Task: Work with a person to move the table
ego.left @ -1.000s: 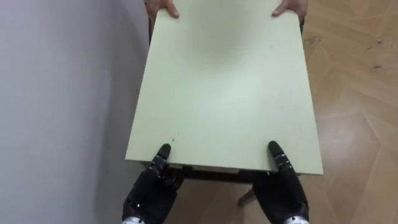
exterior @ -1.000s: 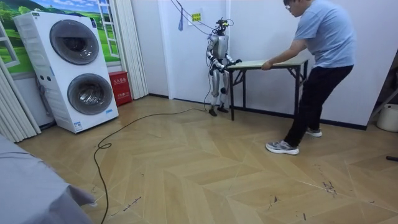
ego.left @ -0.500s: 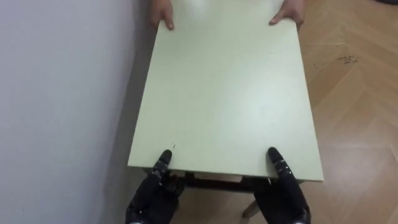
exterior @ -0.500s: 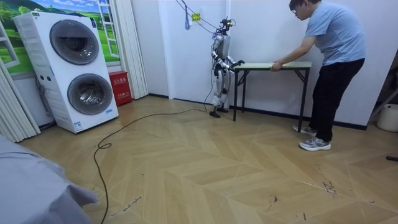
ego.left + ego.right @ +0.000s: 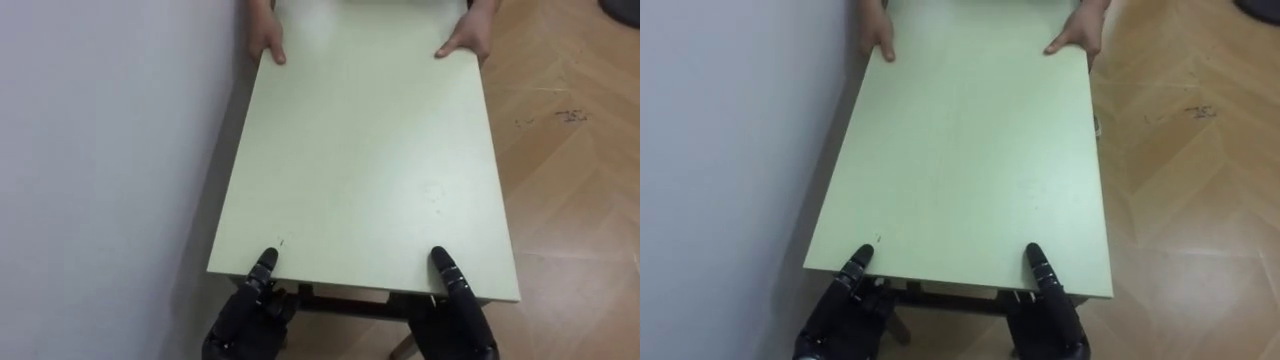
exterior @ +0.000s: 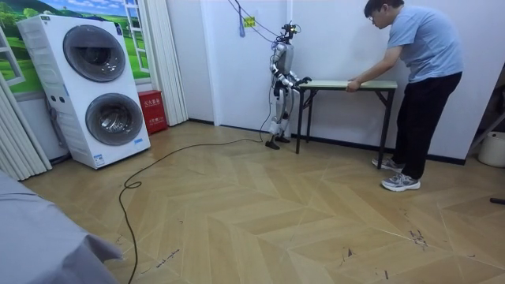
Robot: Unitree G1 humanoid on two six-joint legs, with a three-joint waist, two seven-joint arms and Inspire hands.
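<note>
Pale green tabletop (image 5: pixel 365 170) sits just beside wall (image 5: pixel 100 150). Left hand (image 5: pixel 245 315) & right hand (image 5: pixel 455 310): fingers clamp near edge, thumbs on top. Person's hands (image 5: pixel 462 40) hold far edge. Risk: shallow grip slips w/ a sudden pull; edge scrapes wall.

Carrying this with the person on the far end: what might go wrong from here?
1. The long edge of the table on the robot's left runs close along the wall; drift that way may scrape or jam it.
2. The left hand and right hand clamp just the near edge, thumbs on top; a pull from the person's hands at the far end might slip it free.
</note>
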